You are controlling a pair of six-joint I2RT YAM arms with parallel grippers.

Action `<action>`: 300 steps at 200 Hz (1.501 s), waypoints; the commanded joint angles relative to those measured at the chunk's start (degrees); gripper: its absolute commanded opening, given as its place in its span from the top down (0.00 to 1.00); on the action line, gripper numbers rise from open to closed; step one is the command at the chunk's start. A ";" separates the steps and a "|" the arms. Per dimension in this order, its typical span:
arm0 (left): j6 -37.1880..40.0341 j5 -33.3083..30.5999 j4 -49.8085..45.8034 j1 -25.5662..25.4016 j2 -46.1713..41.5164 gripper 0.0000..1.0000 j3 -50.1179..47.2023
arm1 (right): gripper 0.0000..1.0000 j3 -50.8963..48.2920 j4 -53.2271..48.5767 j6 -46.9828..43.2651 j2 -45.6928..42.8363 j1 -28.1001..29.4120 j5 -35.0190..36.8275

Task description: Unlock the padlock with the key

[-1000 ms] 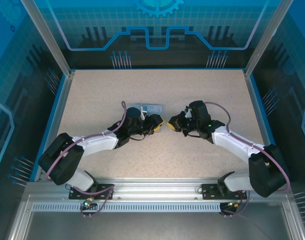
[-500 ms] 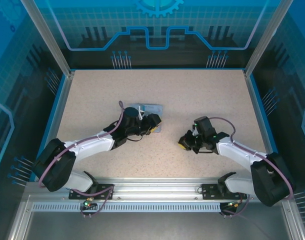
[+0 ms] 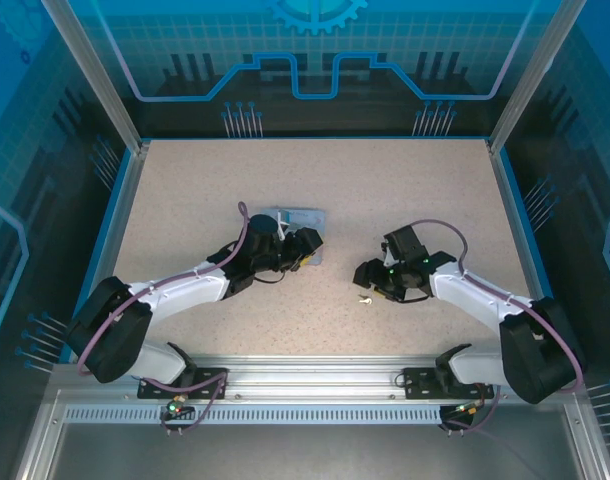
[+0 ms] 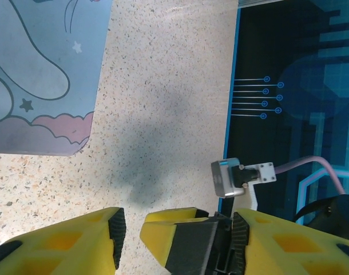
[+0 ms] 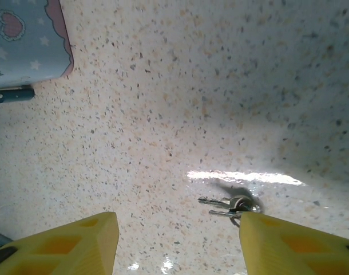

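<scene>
small thin metal key lies on the speckled tabletop, just ahead of the right gripper, between its fingers. pale blue rectangular tin lies left of the key and farther back, left gripper at its near edge.

The black right gripper with yellow fingers has pulled back from the table's centre towards the right. The thin silvery metal key, no longer carried, now lies on the speckled tabletop between its spread fingers.

Bright, even light falls on my bench; a white glare streak lies just beside the key, and soft grey shadows blur across the speckled surface.
</scene>
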 commanded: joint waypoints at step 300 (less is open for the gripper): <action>1.07 -0.48 -1.36 -0.21 0.73 0.36 2.29 | 1.00 1.63 6.46 -5.91 6.32 8.61 3.65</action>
